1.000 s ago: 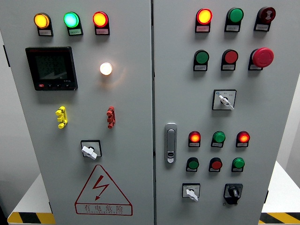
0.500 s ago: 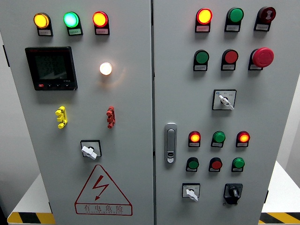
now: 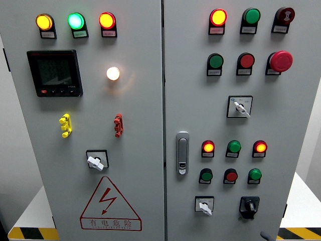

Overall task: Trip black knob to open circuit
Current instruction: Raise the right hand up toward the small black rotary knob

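Control cabinet, head view: black knob sits untouched at the right door's bottom, just right of the white selector and below the green button. A dark tip, likely the right robot hand, pokes in at the frame's bottom edge just below-right of the knob, not touching; too little shows to tell its finger state. Left hand not visible. Step appears to be approach. Next: rise to the knob, grip, twist to trip pos.

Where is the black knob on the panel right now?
In the head view, the black knob sits at the right door's bottom right, beside the white-handled selector switch and below the green button.
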You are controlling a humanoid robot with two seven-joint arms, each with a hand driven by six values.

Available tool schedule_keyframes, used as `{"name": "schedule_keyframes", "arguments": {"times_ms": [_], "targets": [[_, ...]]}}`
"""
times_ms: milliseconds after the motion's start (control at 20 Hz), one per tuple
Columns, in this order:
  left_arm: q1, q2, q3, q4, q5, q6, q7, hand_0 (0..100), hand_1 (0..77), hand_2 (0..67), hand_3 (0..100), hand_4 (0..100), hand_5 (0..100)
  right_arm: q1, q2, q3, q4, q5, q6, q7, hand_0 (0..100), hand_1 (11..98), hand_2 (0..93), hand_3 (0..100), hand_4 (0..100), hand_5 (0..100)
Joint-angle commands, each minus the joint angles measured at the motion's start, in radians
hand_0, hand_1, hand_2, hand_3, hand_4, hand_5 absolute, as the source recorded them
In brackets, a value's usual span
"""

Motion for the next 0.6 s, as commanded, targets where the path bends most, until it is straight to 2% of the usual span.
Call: {"name": "schedule_keyframes", "arguments": {"times_ms": [0,100,150,300,550], "targets": [[0.000,0.000,0.000,0.001,0.000,0.000,0.000,0,3.3,12.7,21,7,2,0.027,-0.0005,0.003,0.001,-0.001,-0.002,-0.011,68,46.5,7.8,58,64,72],[0.000,0.000,0.000,0.001,0.000,0.000,0.000,0,3.3,12.7,21,7,2,0.037,0.0011,0.003,-0.002,-0.001,-0.003,-0.013,68,46.6,7.7,62,68,75],[0.000,0.000,0.000,0.001,0.000,0.000,0.000,0,3.4,12.7,21,7,2,0.047,0.0026,0.001,-0.005,0.000,-0.003,-0.013,68,46.7,7.6,70,72,77],[0.000,0.000,0.000,0.000,0.000,0.000,0.000,0,3.6,12.7,21,7,2,0.064,0.0026,0.001,-0.019,0.000,-0.012,-0.013,68,46.9,7.3,76,77,81],[0.000,0.000,0.000,0.001,0.000,0.000,0.000,0,3.3,12.7,21,7,2,0.083,0.0026,0.001,-0.042,0.003,-0.017,-0.013,68,47.8,7.0,80,82,91]]}}
